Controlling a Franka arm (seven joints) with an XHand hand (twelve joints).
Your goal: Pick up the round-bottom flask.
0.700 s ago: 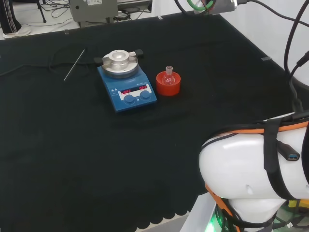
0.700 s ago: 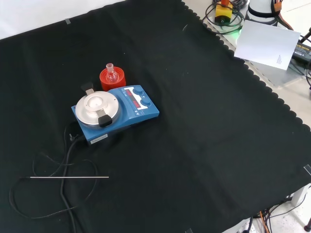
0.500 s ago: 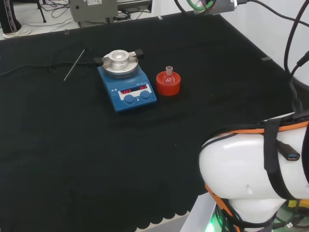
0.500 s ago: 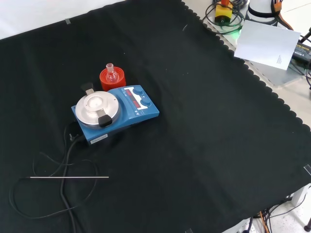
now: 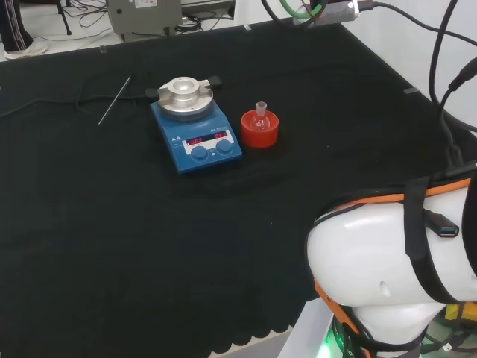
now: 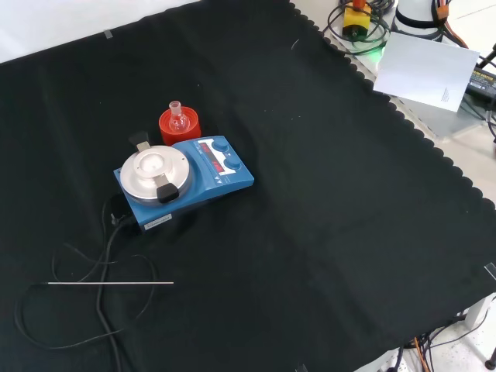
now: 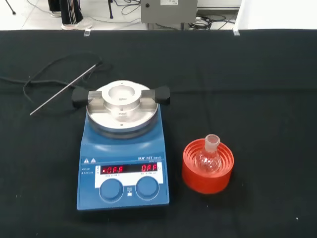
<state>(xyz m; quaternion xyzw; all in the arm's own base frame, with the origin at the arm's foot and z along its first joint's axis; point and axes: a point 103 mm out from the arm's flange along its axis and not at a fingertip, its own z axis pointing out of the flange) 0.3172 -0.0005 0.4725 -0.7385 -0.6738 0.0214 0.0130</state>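
A small clear round-bottom flask point(image 5: 260, 115) point(image 6: 178, 118) point(image 7: 208, 156) stands upright in a red ribbed ring stand point(image 5: 260, 132) point(image 6: 180, 128) point(image 7: 207, 168) on the black cloth. The stand sits close beside a blue hotplate stirrer point(image 5: 196, 139) point(image 6: 186, 178) point(image 7: 123, 166): to its right in the head view, behind it in the front view. Nothing touches the flask. The arm's white link point(image 5: 391, 268) fills the lower right of the head view, well away from the flask.
The stirrer carries a round metal block with two black handles point(image 7: 121, 101). A thin metal rod point(image 5: 114, 99) point(image 6: 110, 284) point(image 7: 64, 89) and a black cable point(image 6: 85, 310) lie on the cloth left of the stirrer in the head view. The scalloped cloth edge point(image 6: 434, 147) runs along the front view's right.
The flask, stand and stirrer have not moved. In the head view the arm's white link and its cables have shifted slightly.
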